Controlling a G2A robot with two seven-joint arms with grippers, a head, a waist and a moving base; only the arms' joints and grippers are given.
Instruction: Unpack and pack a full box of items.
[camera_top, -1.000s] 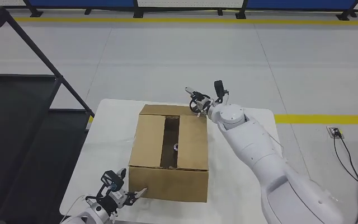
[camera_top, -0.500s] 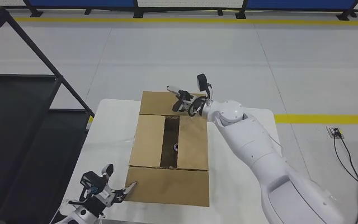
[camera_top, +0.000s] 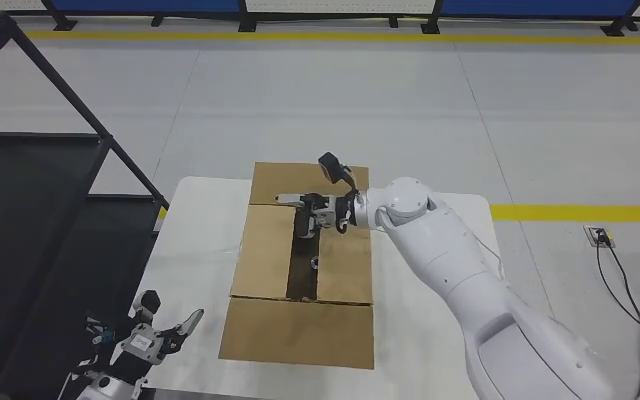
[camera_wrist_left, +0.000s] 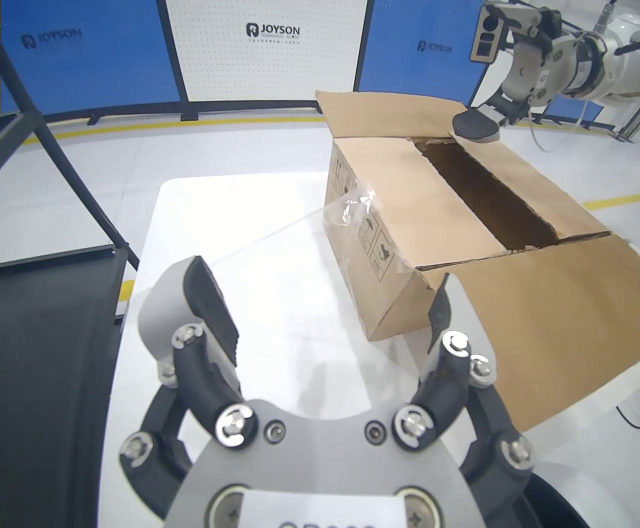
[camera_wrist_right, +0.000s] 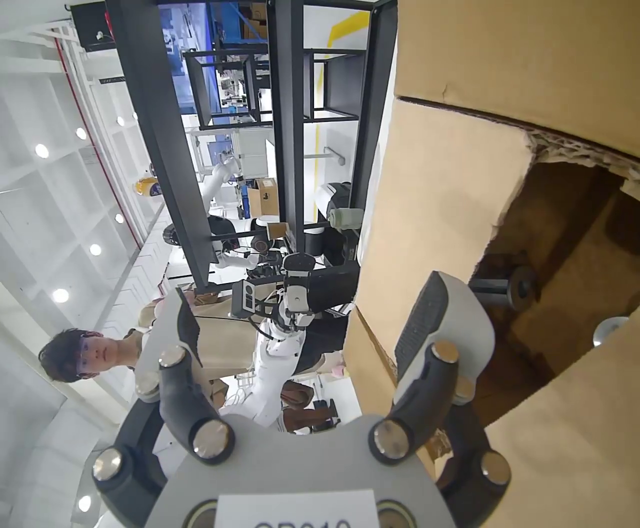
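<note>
**White table, carton half opened: hazards at the inner flaps**

White table (camera_top: 195, 235) carries the cardboard box (camera_top: 262, 262), which stands near its middle. Both outer flaps are folded out: the far flap (camera_top: 285, 182) lies away from the robot and the near flap (camera_top: 300, 332) lies towards it. The two inner flaps (camera_top: 345, 255) are down, with a dark slot (camera_top: 303, 258) between them. The right gripper (camera_top: 298, 212) hangs at the far end of that slot with its fingers spread and nothing in them. Whether a pad touches the cardboard cannot be told. The left gripper (camera_wrist_left: 320, 290) is also spread and empty, and sits off the box's near corner without touching it.

Likely failures:
- A pad that catches only the torn corrugated edge may slip off or rip it.
- With no hand bracing the box, lifting one flap could drag or tip it.
- A finger pushed deep into the slot could strike a dark item (camera_wrist_right: 515, 287) lying just below.
- Loose clear tape (camera_wrist_left: 350, 205) at the corner may stick to a pad.
</note>
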